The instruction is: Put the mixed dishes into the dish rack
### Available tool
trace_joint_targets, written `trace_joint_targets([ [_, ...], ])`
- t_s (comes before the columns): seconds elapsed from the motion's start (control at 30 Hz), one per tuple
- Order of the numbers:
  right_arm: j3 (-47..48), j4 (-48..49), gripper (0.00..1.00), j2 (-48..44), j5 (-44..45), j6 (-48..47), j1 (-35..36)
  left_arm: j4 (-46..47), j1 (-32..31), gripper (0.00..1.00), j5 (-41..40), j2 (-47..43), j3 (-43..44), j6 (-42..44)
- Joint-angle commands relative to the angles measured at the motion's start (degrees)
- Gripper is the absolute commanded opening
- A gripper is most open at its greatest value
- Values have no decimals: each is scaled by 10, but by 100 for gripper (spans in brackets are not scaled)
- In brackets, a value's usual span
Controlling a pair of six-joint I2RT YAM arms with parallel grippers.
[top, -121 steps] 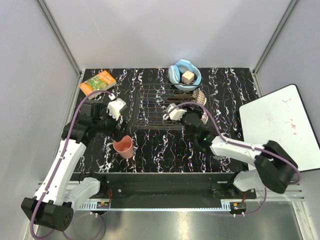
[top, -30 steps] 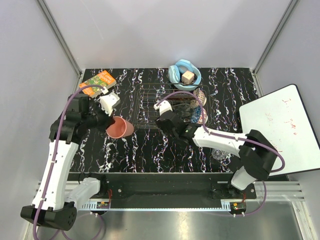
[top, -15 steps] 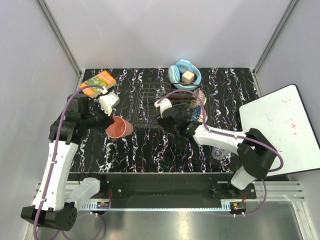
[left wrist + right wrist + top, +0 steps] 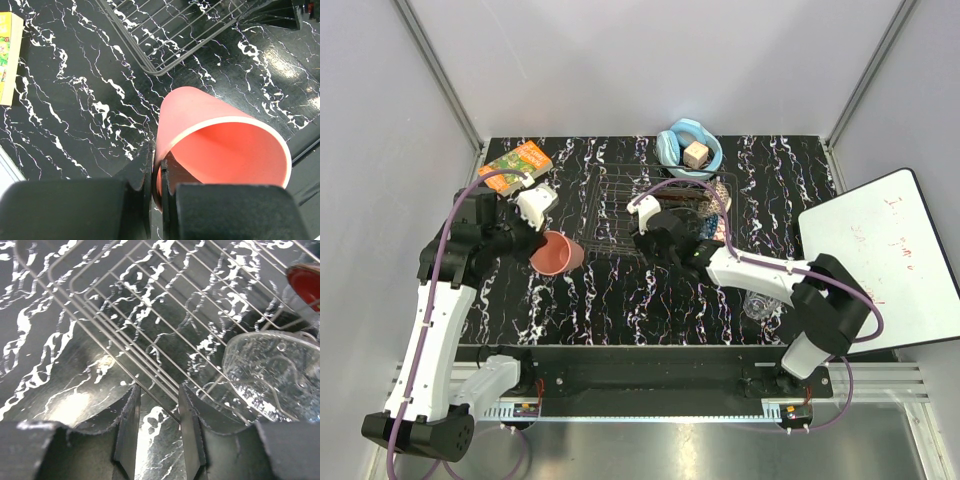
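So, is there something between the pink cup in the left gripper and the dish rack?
Nothing visible. Only bare table lies between the pink cup and the dish rack. The right gripper is at the rack's near edge, to the side of that path.

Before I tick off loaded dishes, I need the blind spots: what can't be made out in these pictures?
- Right wrist view: red plate, cut off by the frame edge; only a sliver shows.
- Top view: dishes in the dish rack, mostly covered by the right arm.
- Top view: clear glass cup, small and half behind that arm.
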Motion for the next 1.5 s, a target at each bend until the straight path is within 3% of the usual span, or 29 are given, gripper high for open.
trace_joint_targets([
  [0.0,-17,-124,5,29,-150,33,9,31,4,0,-9,-7,26,-3],
  [0.37,-34,-214,3,-1,-259,76,11,33,6,0,-15,-14,29,-5],
  [0.73,-80,-243,4,-72,-272,163,38,34,6,0,-3,-14,46,-16],
  [0.87,-92,-242,7,-96,-278,192,70,33,6,0,40,-4,47,-33],
  [0.93,-87,-242,15,-109,-276,202,74,34,6,0,64,4,50,-47],
  [1.03,-55,-243,41,-137,-254,205,75,40,5,0,123,21,58,-70],
  [1.1,-16,-244,99,-158,-236,204,75,55,8,0,183,19,51,-86],
  [1.17,23,-243,100,-170,-200,205,74,105,15,0,255,-6,31,-99],
  [1.33,92,-240,100,-185,-155,213,73,149,22,0,341,25,29,-162],
  [1.47,109,-193,100,-216,-149,286,58,221,51,0,426,32,26,-252],
])
